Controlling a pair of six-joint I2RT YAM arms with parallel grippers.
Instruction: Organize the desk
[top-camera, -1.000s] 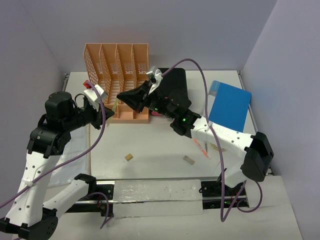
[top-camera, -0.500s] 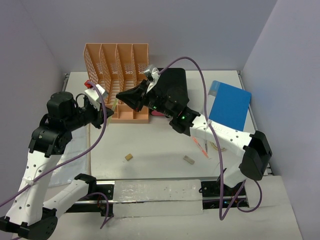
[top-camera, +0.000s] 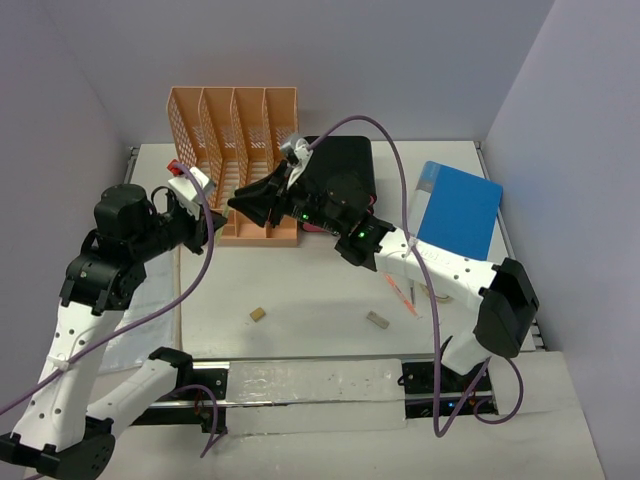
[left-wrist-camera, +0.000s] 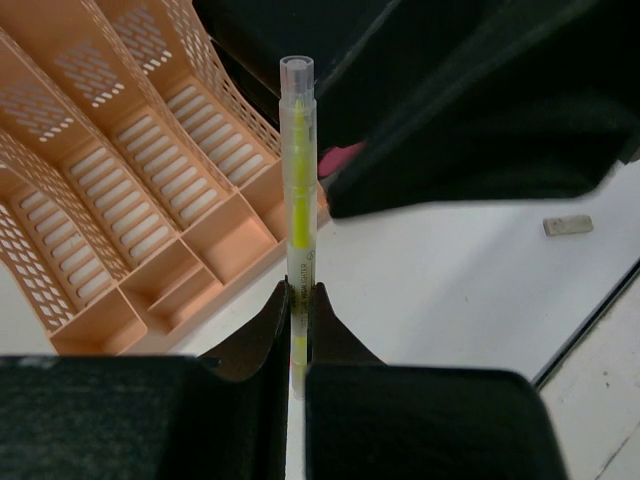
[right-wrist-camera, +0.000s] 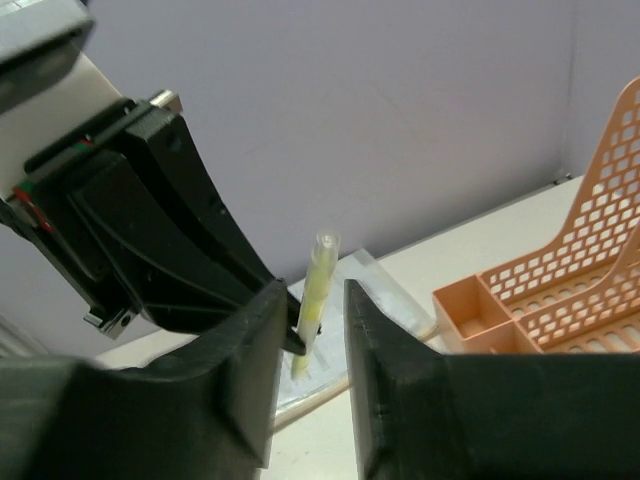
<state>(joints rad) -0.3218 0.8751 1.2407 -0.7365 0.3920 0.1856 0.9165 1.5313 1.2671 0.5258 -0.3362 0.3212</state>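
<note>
Yellow highlighter (left-wrist-camera: 298, 190) sits clenched in the left claw (left-wrist-camera: 297, 297) above the white worktop (top-camera: 320, 288). The right claw (right-wrist-camera: 315, 300), released, is just short of its tip and should close squarely before the left lets go.

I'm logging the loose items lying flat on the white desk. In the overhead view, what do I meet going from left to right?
Clear plastic sleeve → small tan block → small grey block → blue rectangular folder. The orange-red pen is left out because it overlaps its neighbours.
</note>
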